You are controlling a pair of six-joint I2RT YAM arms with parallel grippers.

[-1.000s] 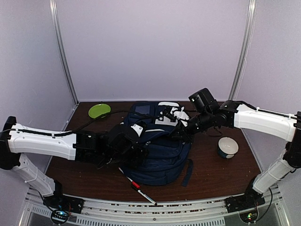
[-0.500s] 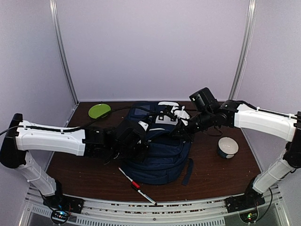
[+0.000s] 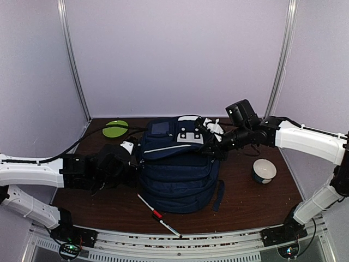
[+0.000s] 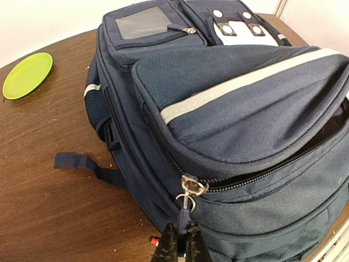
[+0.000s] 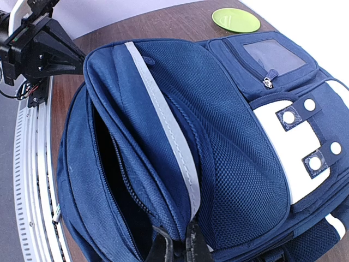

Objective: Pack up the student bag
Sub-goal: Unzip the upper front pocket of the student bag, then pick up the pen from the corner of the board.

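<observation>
1 woven navy student bag (image 3: 177, 180), mesh panel (image 5: 240, 164), white stripe (image 4: 245, 82).

Dark brown wooden table (image 3: 251, 196) inside pale lilac walls (image 3: 180, 54) with metal corner posts (image 3: 73, 60).

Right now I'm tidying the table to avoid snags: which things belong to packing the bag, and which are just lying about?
In the job: student bag, its zip pull pinched by the left gripper, right gripper gripping the flap.
Lying about: green plate, white bowl, pen near the front edge, though it might get packed.
</observation>
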